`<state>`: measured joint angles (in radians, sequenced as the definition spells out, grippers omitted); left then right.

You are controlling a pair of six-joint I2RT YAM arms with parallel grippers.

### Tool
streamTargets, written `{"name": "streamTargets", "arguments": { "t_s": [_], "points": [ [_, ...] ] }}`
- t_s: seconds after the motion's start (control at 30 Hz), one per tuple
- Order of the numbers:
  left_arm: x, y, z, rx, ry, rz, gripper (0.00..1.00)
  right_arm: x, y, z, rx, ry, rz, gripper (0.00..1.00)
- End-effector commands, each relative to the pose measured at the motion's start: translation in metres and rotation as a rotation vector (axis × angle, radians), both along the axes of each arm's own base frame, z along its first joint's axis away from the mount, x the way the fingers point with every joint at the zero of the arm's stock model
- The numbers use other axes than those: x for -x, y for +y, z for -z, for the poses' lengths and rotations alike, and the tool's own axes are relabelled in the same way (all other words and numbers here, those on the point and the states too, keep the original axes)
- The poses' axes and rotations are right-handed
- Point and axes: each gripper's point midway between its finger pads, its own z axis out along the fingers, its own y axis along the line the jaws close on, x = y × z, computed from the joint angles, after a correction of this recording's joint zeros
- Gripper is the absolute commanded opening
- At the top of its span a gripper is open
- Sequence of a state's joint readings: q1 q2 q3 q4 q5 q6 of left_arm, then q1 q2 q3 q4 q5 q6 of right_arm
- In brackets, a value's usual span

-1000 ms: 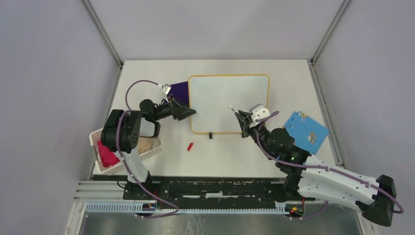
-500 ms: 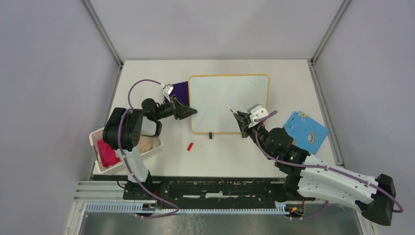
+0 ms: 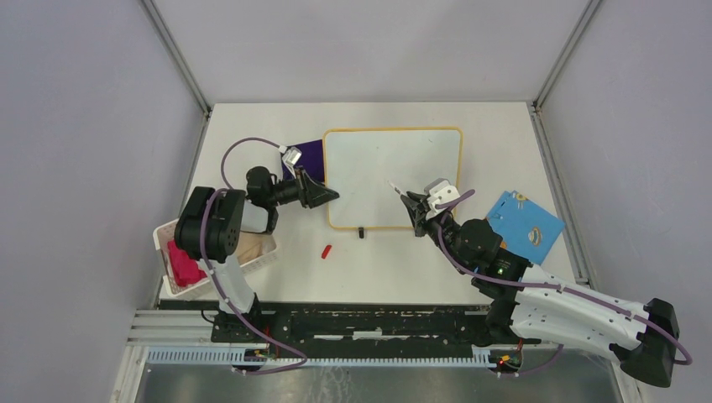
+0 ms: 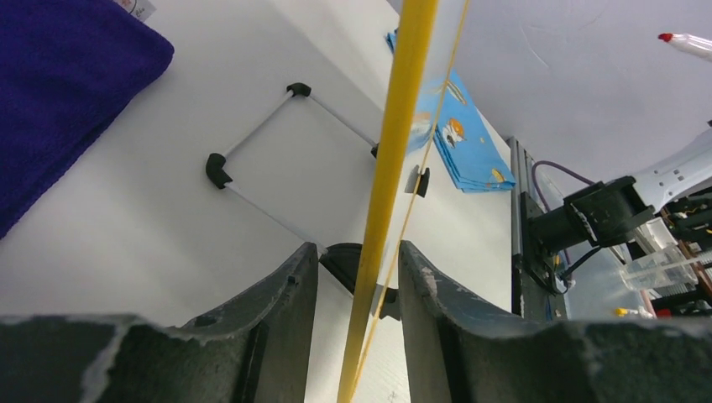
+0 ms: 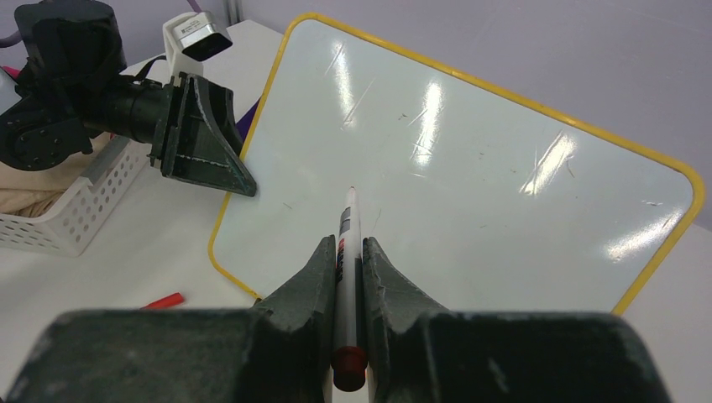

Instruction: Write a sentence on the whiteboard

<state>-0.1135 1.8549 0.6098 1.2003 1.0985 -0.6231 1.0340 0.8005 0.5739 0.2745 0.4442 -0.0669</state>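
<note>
The whiteboard stands upright at the back centre, glossy white with a yellow frame, and no red words show on it. My right gripper is shut on a white marker with a red rear end, its tip pointing at the board. In the right wrist view the gripper clamps the marker in front of the board. My left gripper is at the board's left edge. In the left wrist view its fingers straddle the yellow frame with a gap on each side.
A red marker cap lies on the table in front of the board. A purple cloth lies at the board's back left. A blue card lies to the right. A white basket with pink cloth stands at the left.
My right gripper has stayed in place with the marker. My left gripper has come down a little at the board's edge.
</note>
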Motion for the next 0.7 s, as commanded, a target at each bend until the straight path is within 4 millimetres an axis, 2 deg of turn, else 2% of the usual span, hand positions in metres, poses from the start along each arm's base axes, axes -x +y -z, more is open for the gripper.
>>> {"name": "streamTargets", "arguments": {
  "t_s": [0.0,0.23,0.47,0.57,0.67],
  "points": [
    [-0.006,0.001,0.000,-0.080,-0.092,-0.008,0.47,0.001,0.003,-0.029,-0.074,-0.031,-0.013,0.00],
    [-0.005,-0.003,-0.007,-0.070,-0.095,0.001,0.49,0.001,0.005,-0.028,-0.074,-0.031,-0.020,0.00],
    [-0.008,-0.005,-0.027,-0.047,-0.142,-0.017,0.63,0.001,0.005,-0.028,-0.074,-0.033,-0.023,0.00],
    [-0.011,-0.005,-0.030,-0.050,-0.153,-0.017,0.63,0.002,0.005,-0.028,-0.073,-0.032,-0.023,0.00],
    [-0.013,-0.006,-0.030,-0.050,-0.154,-0.013,0.58,0.002,0.004,-0.027,-0.073,-0.032,-0.022,0.00]
  ]
}}
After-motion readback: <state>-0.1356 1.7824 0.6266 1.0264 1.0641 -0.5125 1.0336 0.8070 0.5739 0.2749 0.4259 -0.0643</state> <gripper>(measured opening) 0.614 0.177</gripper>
